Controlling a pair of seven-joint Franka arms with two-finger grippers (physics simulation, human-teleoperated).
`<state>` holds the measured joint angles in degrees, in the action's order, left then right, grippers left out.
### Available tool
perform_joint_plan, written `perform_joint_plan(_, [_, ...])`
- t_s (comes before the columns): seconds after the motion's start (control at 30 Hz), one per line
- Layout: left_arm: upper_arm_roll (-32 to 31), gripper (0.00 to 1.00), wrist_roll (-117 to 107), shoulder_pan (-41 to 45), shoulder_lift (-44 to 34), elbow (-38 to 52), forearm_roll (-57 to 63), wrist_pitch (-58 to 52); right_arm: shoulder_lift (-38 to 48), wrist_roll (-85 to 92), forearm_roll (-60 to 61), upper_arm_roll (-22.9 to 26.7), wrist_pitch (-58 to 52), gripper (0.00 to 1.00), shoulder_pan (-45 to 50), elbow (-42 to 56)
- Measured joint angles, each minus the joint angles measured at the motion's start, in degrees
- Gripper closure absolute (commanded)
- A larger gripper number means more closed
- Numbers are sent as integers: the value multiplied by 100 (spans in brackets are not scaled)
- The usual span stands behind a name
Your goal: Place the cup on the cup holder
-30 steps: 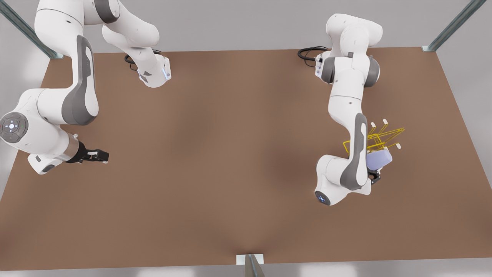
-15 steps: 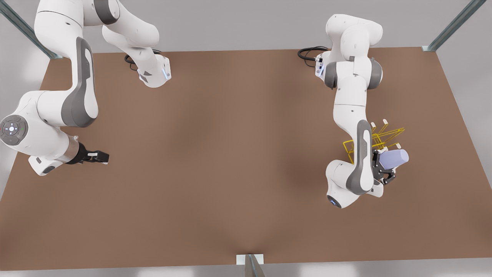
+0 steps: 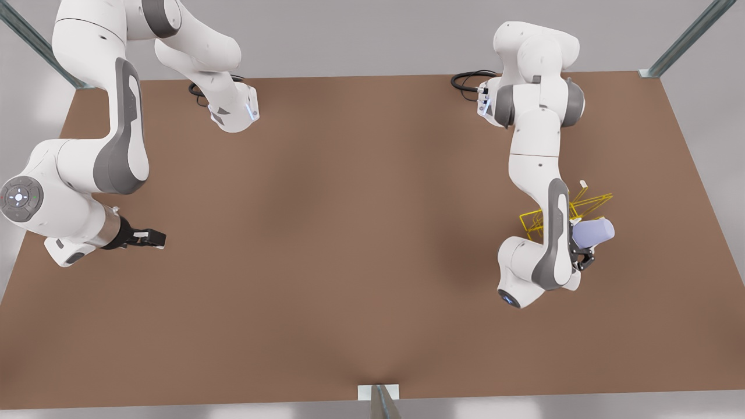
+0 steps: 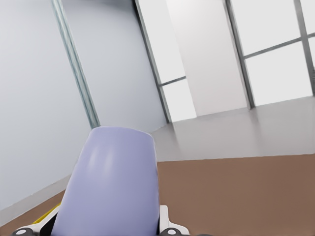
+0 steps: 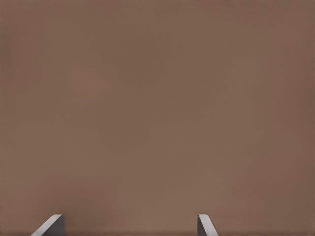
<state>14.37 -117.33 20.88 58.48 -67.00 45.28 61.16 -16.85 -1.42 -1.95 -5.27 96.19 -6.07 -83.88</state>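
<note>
Here the lavender-blue cup is held in the left gripper on the front view's right side of the brown table, its closed base pointing toward the front view's right and its body tilted close to sideways. The cup sits just in front of the yellow wire cup holder, overlapping the rack's nearer prongs in the front view, so whether it touches a prong cannot be told. One white-tipped prong stands clear to the right of the arm's forearm, and the rest of the rack is partly hidden behind that forearm.

In the left wrist view the cup rises between the 2 fingers, which pinch it on both sides near its wider end; a sliver of the yellow rack shows beside it, with the table beyond.

The right gripper waits on the front view's left side, low over bare table and well apart from the cup and rack. Its 2 fingertips show in the right wrist view spread wide with nothing between them, above plain brown surface.
</note>
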Motion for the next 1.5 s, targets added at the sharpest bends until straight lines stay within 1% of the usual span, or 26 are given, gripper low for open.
perform_joint_plan(0.13, [-10,16,-135,59,-260,-520,-12,224,0,-1,-2,0,1,0,0,0])
perform_joint_plan(0.4, [-32,16,-394,155,-325,-759,-27,387,-8,0,6,0,0,0,0,0])
perform_joint_plan(0.47, [-33,0,-446,168,-396,-847,-27,406,-9,1,6,0,0,0,-2,0])
perform_joint_plan(0.77, [-34,0,-622,455,-489,-894,-177,361,-9,1,6,0,1,0,0,0])
perform_joint_plan(0.97, [-36,0,-704,762,-763,-838,-587,224,-9,0,6,0,5,0,0,0])
perform_joint_plan(1.03, [-55,0,-719,957,-1092,-804,-940,163,-15,0,6,0,6,0,0,0])
perform_joint_plan(1.1, [-390,0,-600,1030,-1828,-414,-1735,331,-38,1,7,0,6,0,-6,7])
perform_joint_plan(1.17, [-452,0,-100,802,-2813,-275,-2944,749,-49,1,6,0,7,0,-9,26])
perform_joint_plan(1.23, [-410,0,800,338,-3330,-256,-3852,1063,-52,2,6,0,7,0,-9,33])
perform_joint_plan(1.3, [-281,0,1955,-512,-3454,-278,-4599,1325,-53,2,6,0,7,0,-9,35])
perform_joint_plan(1.33, [-339,0,2494,-664,-3453,-232,-4840,1476,-53,2,6,0,7,0,-9,35])
perform_joint_plan(1.5, [-585,0,4764,-606,-3213,-161,-5448,2429,-53,3,7,0,6,0,-6,44])
